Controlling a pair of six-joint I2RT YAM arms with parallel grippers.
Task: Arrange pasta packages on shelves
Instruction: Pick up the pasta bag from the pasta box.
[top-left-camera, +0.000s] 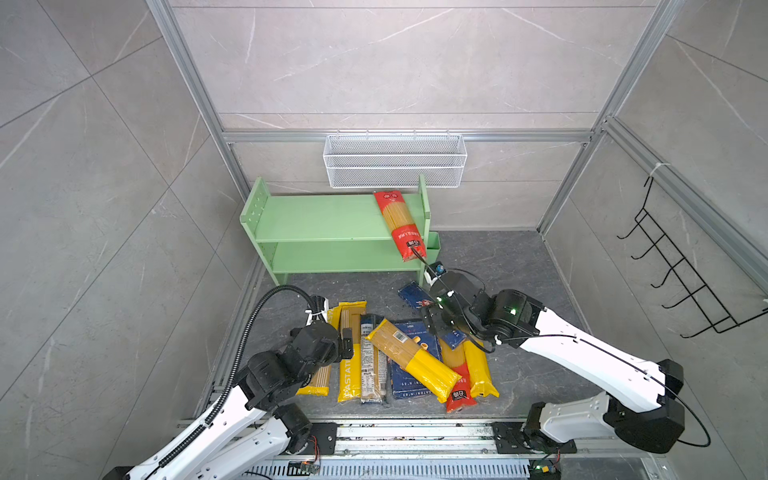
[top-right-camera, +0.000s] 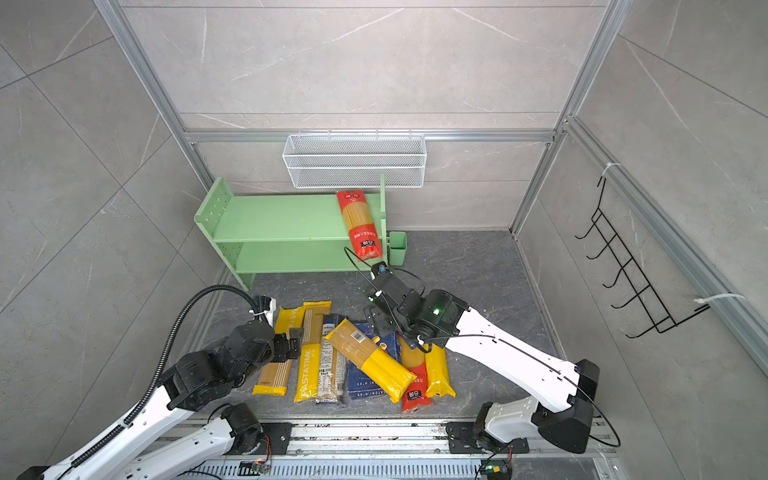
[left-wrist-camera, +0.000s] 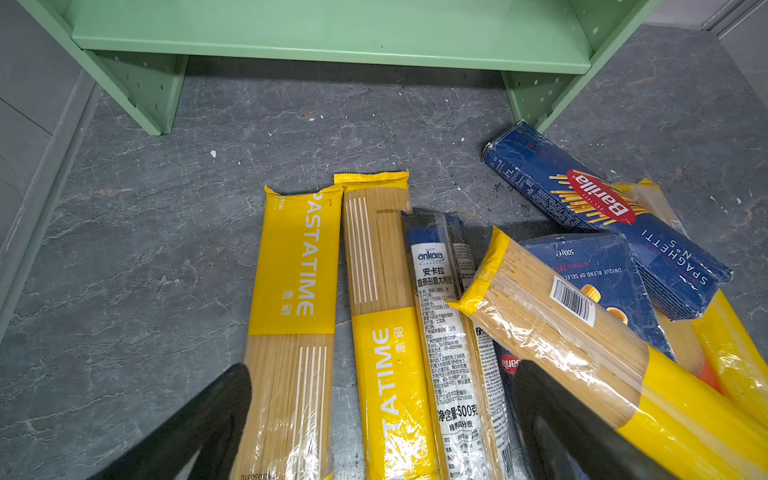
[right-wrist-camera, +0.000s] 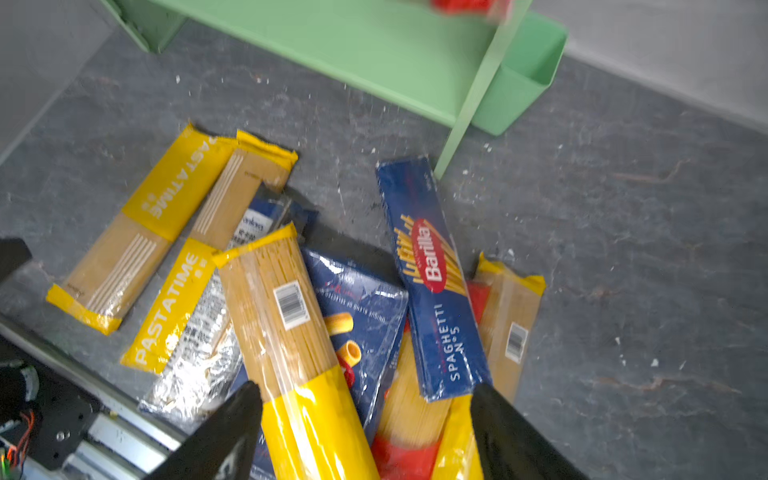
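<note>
Green shelves (top-left-camera: 324, 216) with one red-ended pack (top-left-camera: 399, 222); two PASTATIME bags (left-wrist-camera: 297, 291) (left-wrist-camera: 384, 374) on floor (top-left-camera: 498, 266).

1. A pale green shelf (top-left-camera: 328, 216) carries a red-ended spaghetti bag (top-left-camera: 398, 222) on its top board, by the right panel, overhanging the front edge;
2. pasta packs (top-left-camera: 415, 365) lie heaped on the floor (top-left-camera: 519, 291) in front; the left gripper (top-left-camera: 347, 343) is over the yellow ones, the right gripper (top-left-camera: 431, 319) over a blue box (top-left-camera: 410, 294);
3. a white mesh basket (top-left-camera: 395, 160) hangs above the shelf.
</note>
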